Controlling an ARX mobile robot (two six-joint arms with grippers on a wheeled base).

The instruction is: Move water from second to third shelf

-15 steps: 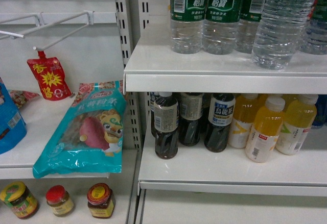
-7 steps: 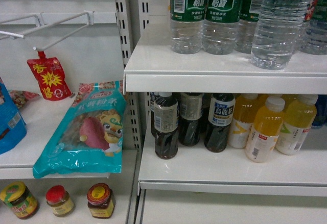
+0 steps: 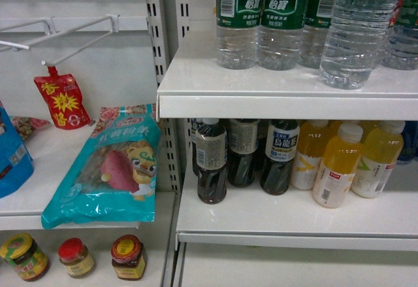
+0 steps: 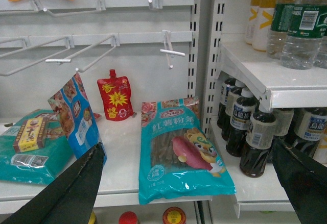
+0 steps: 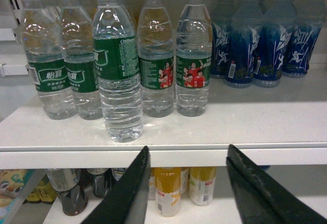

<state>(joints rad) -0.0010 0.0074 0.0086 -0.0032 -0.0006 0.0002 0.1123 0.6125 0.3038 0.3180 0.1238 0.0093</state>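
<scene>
Across the last second the head view barely changes: the picture drifts a touch, and the bottles, shelves and packets keep their places. That suggests the robot is only settling its aim, and the task's first grasp is not yet made.

Nearest the right wrist camera, the right gripper (image 5: pixel 186 183) shows two dark jaws spread wide and released, holding nothing, just below the edge of the white metal upper shelf (image 5: pixel 204 127). Just beyond them, at the front of that shelf, stands the clear ribbed plastic water bottle with a dark green wrap label (image 5: pixel 118 60), ahead of its row of alike bottles; their labels carry white Chinese characters and some show red-shirted figures. Further back right stand dark blue bottles with white runner figures (image 5: pixel 265 35).

The left gripper (image 4: pixel 189 183) likewise has its jaws apart and empty, facing a teal sweet-potato noodle packet (image 4: pixel 181 152) and a red spouted pouch with yellow characters (image 4: pixel 115 99). On the white lower shelf (image 3: pixel 261 218) stand dark tea bottles (image 3: pixel 212 163) and yellow juice bottles (image 3: pixel 336 166).
</scene>
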